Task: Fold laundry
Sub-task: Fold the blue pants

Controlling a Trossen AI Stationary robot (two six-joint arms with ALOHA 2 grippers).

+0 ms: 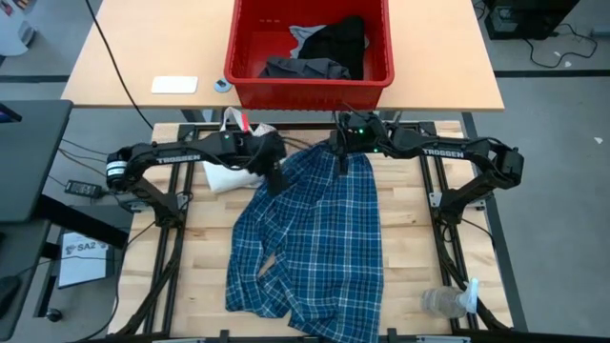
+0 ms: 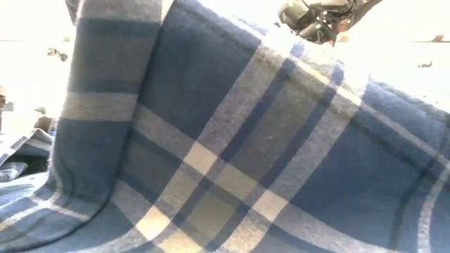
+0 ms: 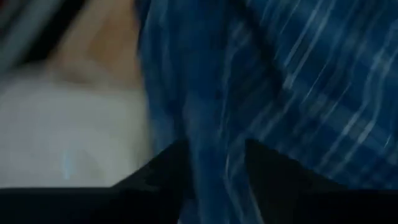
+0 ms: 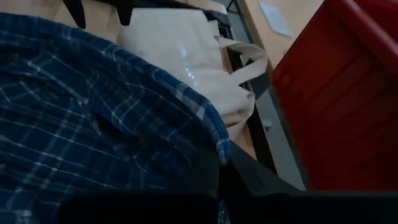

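Blue-and-white plaid cloth garment lies spread over the middle of the pale wooden slatted table, running from the far edge, just below the red plastic bin, down to the near edge. Fabric is rumpled: lengthwise creases, a folded-over flap along its left side, near hem uneven. In the low view the plaid fills almost the whole picture, draped close before the lens.

Left gripper sits at the garment's upper left corner. In the left wrist view its two dark fingers stand apart with a ridge of plaid between them; whether they pinch it, cannot tell.

Right gripper is at the garment's far edge, centre; fingers closed on the plaid hem, cloth bunched at the tips.

Cream canvas tote bag with handles lies beside the left gripper, partly under the garment's corner. Dark garments are heaped in the bin. A clear plastic bottle lies on the table's near right.
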